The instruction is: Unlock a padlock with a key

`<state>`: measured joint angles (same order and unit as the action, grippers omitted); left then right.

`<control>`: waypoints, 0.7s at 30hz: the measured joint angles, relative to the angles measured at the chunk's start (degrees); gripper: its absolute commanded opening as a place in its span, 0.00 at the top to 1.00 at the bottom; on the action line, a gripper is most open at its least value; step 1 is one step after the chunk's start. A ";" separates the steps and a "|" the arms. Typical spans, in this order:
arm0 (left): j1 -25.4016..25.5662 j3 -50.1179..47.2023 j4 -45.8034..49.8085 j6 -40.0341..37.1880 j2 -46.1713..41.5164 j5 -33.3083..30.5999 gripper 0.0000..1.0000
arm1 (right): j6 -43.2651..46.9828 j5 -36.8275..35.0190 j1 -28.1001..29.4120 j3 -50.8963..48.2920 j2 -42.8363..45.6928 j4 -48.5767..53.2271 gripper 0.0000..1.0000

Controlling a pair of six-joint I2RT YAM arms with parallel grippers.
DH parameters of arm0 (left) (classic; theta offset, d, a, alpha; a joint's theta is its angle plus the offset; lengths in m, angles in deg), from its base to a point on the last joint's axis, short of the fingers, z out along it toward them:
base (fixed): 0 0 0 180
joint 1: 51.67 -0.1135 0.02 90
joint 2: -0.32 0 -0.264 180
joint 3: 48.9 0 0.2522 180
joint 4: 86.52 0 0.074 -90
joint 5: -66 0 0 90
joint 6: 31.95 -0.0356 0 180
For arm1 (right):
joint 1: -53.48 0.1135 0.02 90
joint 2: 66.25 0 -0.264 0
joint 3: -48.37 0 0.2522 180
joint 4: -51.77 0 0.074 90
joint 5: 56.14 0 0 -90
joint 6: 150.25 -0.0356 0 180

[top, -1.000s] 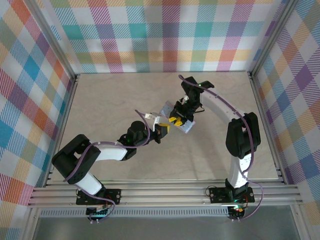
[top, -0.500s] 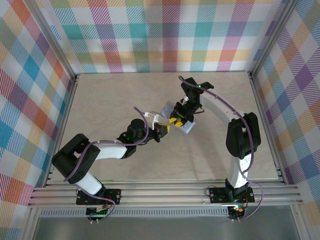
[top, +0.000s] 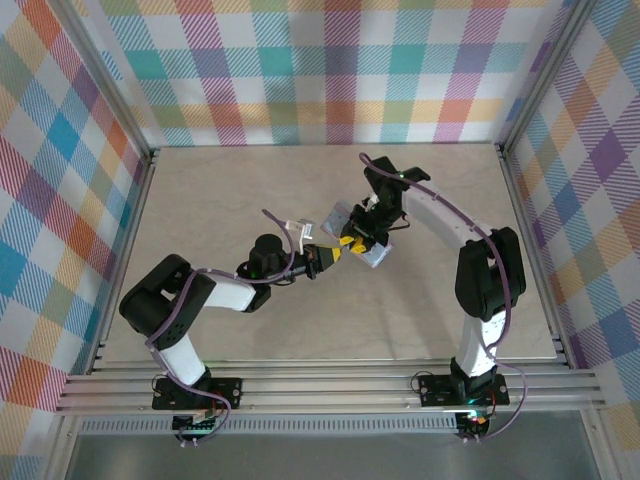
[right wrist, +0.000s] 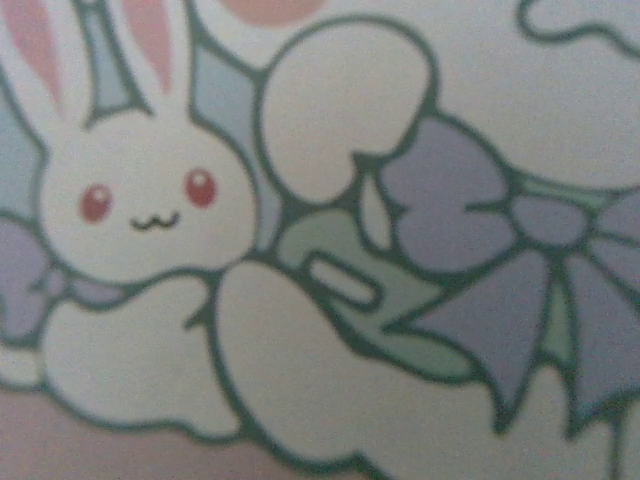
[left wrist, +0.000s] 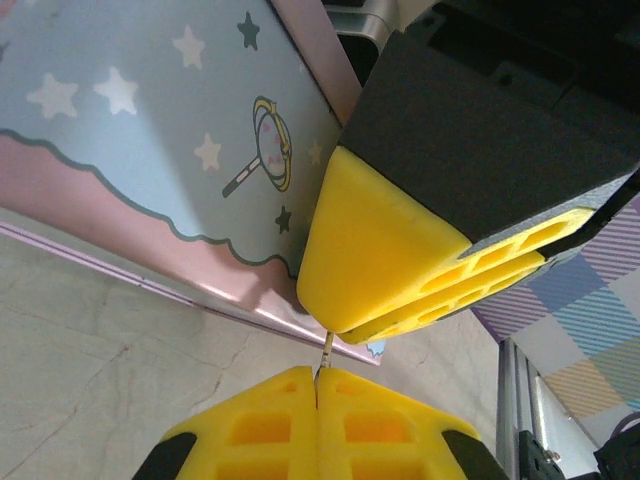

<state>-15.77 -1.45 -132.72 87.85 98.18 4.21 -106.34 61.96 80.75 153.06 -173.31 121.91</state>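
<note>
L gripper (left wrist: 316,380), ribbed yellow, tight on thin metal key (left wrist: 326,348); R gripper (top: 350,243) hold unclear, by glossy box (left wrist: 150,150).

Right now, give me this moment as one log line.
left gripper: shut on key | key: tip at right gripper fingertip, beside box | right gripper: grip unclear

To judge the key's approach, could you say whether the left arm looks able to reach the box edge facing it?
Probably yes: the key, pinched in the left gripper, points at the box edge just under the right gripper, with nothing visibly between.
</note>
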 measured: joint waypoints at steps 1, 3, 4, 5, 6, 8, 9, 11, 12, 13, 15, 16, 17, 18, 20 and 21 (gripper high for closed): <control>0.00 0.00 -0.09 -0.09 0.04 -0.17 1.00 | -0.04 0.02 0.00 -0.02 0.00 -0.13 1.00; 0.15 -0.04 -0.11 -0.83 0.04 -0.81 1.00 | -0.22 0.02 0.00 -0.09 0.02 -0.44 1.00; 0.33 -0.07 -0.15 -1.05 0.07 -1.22 1.00 | -0.26 0.00 0.00 -0.09 0.02 -0.55 1.00; 0.44 -0.07 -0.24 -1.09 0.15 -1.49 1.00 | -0.31 -0.02 0.00 -0.13 0.02 -0.61 1.00; 0.50 -0.07 -0.46 -1.01 0.37 -1.66 1.00 | -0.46 -0.02 0.00 -0.22 0.07 -0.76 1.00; 0.66 -0.04 -2.21 -0.42 1.53 -1.90 1.00 | -1.11 0.02 -0.02 -0.70 0.22 -1.55 1.00; 0.70 0.02 -3.45 0.31 2.29 -1.90 1.00 | -1.33 0.11 0.00 -1.03 0.31 -1.90 1.00; 0.87 0.59 -6.75 2.69 4.70 -2.12 1.00 | -2.03 0.44 0.07 -2.62 0.79 -3.67 1.00; 0.87 0.76 -7.93 3.50 5.79 -2.10 1.00 | -2.45 0.33 0.00 -3.37 0.96 -4.57 1.00; 0.87 0.83 -8.74 4.17 6.71 -2.10 1.00 | -2.91 0.04 -0.07 -4.28 1.03 -5.64 1.00; 0.87 0.83 -9.07 5.16 7.54 -2.10 1.00 | -3.50 -0.13 -0.07 -5.46 1.03 -7.04 1.00; 0.85 0.83 -9.05 5.46 7.67 -2.14 1.00 | -3.72 -0.17 -0.07 -5.79 1.03 -7.48 1.00; 0.81 0.83 -9.07 5.88 7.72 -2.14 1.00 | -4.04 -0.20 -0.07 -5.95 1.05 -7.76 1.00; 0.68 0.83 -9.20 6.43 7.85 -2.12 1.00 | -4.15 -0.22 -0.04 -6.14 1.11 -8.17 1.00; 0.52 0.85 -9.57 7.28 8.35 -2.08 1.00 | -4.48 -0.57 0.04 -7.15 1.51 -9.55 1.00; 0.52 0.87 -9.84 7.80 8.68 -2.03 1.00 | -4.52 -0.98 0.15 -7.61 1.70 -10.05 1.00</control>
<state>-15.25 -0.57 -142.56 95.65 106.86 2.18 -110.86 60.98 80.90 145.46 -171.61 111.85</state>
